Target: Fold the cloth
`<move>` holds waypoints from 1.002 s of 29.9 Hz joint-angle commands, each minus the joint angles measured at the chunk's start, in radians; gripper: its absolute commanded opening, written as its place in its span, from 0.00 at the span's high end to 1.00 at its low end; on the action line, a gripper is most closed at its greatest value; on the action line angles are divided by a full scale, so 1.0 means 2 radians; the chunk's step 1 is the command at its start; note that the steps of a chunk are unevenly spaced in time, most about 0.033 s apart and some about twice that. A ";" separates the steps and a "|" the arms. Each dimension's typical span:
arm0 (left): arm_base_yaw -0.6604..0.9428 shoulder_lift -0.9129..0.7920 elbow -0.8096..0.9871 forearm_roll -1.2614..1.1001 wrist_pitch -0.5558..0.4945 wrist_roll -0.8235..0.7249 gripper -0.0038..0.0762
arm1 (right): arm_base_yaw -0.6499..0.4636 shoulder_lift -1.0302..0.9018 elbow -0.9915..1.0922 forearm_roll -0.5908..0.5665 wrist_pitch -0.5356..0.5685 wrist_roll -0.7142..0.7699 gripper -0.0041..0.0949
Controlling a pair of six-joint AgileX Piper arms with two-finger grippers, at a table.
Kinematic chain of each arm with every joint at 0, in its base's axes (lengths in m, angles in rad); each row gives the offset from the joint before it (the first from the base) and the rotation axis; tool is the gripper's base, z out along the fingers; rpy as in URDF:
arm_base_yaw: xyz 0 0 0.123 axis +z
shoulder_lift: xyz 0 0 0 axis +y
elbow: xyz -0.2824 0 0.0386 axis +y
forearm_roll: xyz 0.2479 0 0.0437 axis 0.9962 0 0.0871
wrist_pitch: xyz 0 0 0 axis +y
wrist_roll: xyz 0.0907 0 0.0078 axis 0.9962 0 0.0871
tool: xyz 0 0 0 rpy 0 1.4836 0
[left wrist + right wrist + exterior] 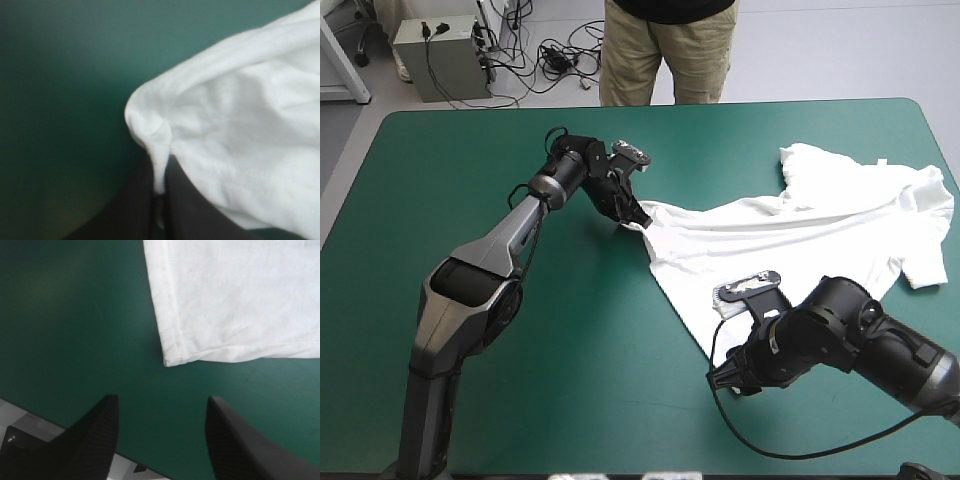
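Teal-green table cover (470, 160) carries the T-shirt (800, 235), half-spread over its right side. Our left gripper (634, 222) is clamped on the far hem end. Our right gripper (162, 401) hangs with fingers apart, just short of the near hem corner (172, 357). We judge that we are still spreading the shirt flat, and the next move calls for pinching that corner squarely.

table (440, 200), teal-green cover; white T-shirt (800, 240) on its right half, spread mostly flat, wrinkled, a sleeve at the right edge, one corner toward mid-table, hem corner nearer the front edge
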 commanded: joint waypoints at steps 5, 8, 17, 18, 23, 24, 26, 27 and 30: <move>-0.005 -0.016 -0.004 -0.022 0.024 -0.001 0.96 | 0.004 0.043 0.018 -0.004 -0.071 -0.007 0.45; -0.005 -0.016 -0.004 -0.022 0.024 -0.001 0.96 | 0.004 0.067 0.023 -0.007 -0.083 -0.008 0.45; -0.005 -0.016 -0.004 -0.020 0.025 -0.001 0.96 | 0.004 0.133 0.064 -0.012 -0.128 -0.019 0.47; -0.005 -0.016 -0.004 -0.020 0.025 -0.001 0.96 | 0.004 0.138 0.067 -0.012 -0.130 -0.019 0.47; -0.005 -0.016 -0.004 -0.021 0.028 0.001 0.96 | 0.004 0.160 0.070 -0.015 -0.147 -0.019 0.63; -0.005 -0.016 -0.004 -0.022 0.032 0.001 0.96 | 0.004 0.164 0.070 -0.015 -0.148 -0.019 0.72; -0.005 -0.017 -0.004 -0.024 0.040 0.001 0.96 | 0.004 0.164 0.070 -0.018 -0.150 -0.021 0.98; -0.005 -0.018 -0.004 -0.024 0.045 -0.002 0.96 | 0.004 0.164 0.070 -0.026 -0.150 -0.020 0.96; 0.000 -0.029 -0.004 -0.027 0.054 -0.020 0.96 | -0.001 0.164 0.069 -0.047 -0.142 -0.012 0.98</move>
